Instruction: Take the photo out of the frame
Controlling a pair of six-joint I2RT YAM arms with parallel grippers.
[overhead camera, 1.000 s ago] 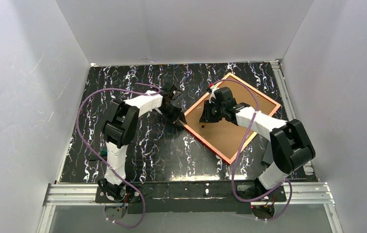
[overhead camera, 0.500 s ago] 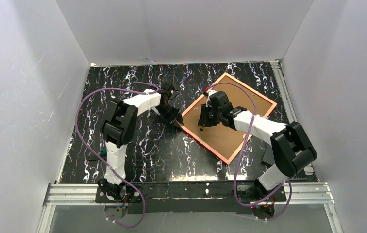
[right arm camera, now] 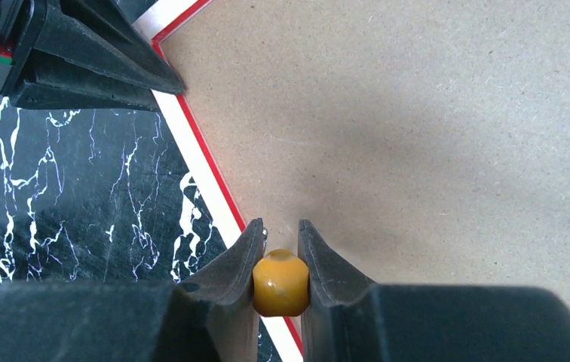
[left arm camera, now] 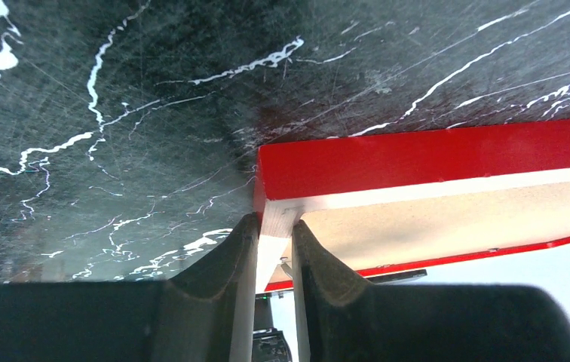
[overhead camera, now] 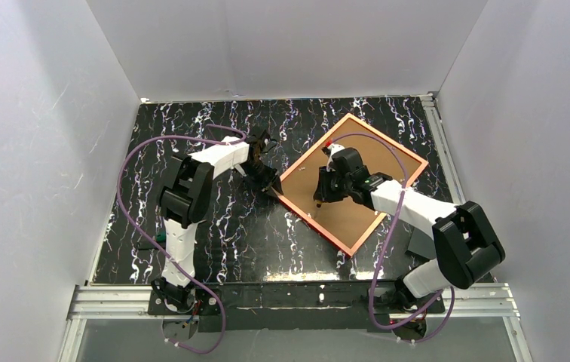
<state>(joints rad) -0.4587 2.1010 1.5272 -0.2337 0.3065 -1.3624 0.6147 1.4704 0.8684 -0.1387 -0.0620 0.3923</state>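
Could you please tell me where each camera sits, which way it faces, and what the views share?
Top external: overhead from behind, looking down on the table; left arm and right arm show.
Left wrist: low, facing the frame corner pinched by the left gripper.
Right wrist: looking down on the backing board; the right gripper holds a yellow knob.
Shared: all show the frame.

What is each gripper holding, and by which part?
The left gripper pinches the frame by its rim at a corner. The right gripper holds a small yellow knob by its sides, over the backing board.
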